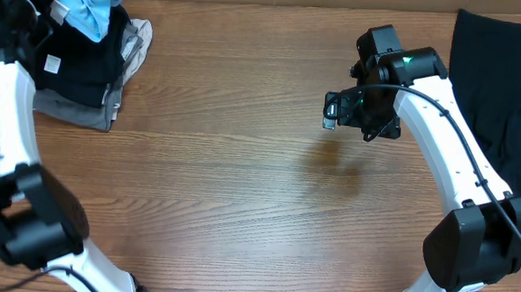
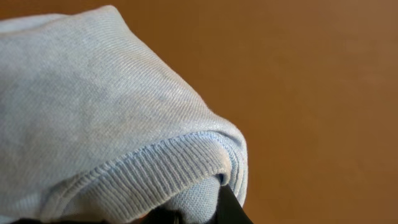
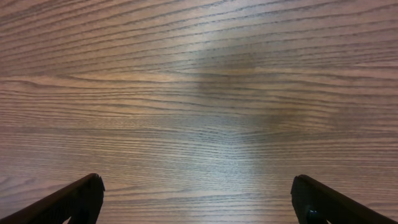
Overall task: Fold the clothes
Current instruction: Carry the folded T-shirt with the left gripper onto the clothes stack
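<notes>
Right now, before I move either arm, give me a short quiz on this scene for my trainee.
1. True or false: the right gripper is closed on cloth.
2. What does the left gripper hold? A) a gray towel B) the light blue T-shirt C) nothing
3. In the overhead view, on which side of the table does the black garment with white lettering lie?
Key: 1 false, it stands open over bare wood. 2 B, gripped near its ribbed edge. 3 The robot's right, apart from the pile of clothes at the left.
</notes>
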`<state>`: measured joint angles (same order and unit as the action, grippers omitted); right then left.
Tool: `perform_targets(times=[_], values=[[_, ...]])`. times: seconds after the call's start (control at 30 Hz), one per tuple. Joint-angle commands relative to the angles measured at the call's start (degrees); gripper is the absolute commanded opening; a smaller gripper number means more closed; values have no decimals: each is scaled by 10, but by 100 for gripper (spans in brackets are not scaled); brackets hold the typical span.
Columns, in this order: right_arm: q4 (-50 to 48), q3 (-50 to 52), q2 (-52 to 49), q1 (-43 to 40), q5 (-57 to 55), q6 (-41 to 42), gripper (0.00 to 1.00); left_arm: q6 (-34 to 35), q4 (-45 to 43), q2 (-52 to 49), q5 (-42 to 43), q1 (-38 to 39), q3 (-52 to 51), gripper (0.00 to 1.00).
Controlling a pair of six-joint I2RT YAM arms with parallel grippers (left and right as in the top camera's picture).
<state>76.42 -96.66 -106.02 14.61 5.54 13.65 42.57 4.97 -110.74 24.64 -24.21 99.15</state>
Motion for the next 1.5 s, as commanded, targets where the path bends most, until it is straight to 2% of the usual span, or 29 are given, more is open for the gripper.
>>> perform_targets(times=[0.0,0.1,0.2,0.43,0.53,0.63,0.8,0.87,0.9,0.97,1.07,1.23,1.33,1.47], values=[[-2,-12,15,-2,-4,-2,100,48,-40,-42,6,-14,14,4],[-2,-12,15,-2,-4,-2,100,47,-25,-57,8,-25,14,4],[-3,-12,15,-2,-4,-2,100,13,14,-57,12,-41,14,4],[-22,-12,15,-2,-3,-2,100,-23,118,-53,117,-87,14,4],[-21,-12,15,-2,-3,-2,100,-99,210,-53,111,-99,14,4],[-22,-12,15,-2,-4,-2,100,-174,298,-53,51,-110,14,4],[-28,-12,15,-2,-3,-2,100,-261,374,-53,14,-124,14,6],[-29,-12,15,-2,-3,-2,100,-287,392,-53,9,-125,14,24],[-30,-12,15,-2,-3,-2,100,-294,400,-53,6,-125,14,44],[-31,-12,15,-2,-3,-2,100,-315,412,-53,6,-125,15,63],[-33,-12,15,-2,-3,-2,100,-330,436,-51,6,-125,31,73],[-36,-12,15,-2,-4,-2,100,-357,494,-24,9,-121,98,77],[-39,-12,15,-2,-3,-2,100,-411,519,3,9,-108,143,83],[-47,-12,15,-2,-3,-2,100,-502,502,28,6,-73,174,95]])
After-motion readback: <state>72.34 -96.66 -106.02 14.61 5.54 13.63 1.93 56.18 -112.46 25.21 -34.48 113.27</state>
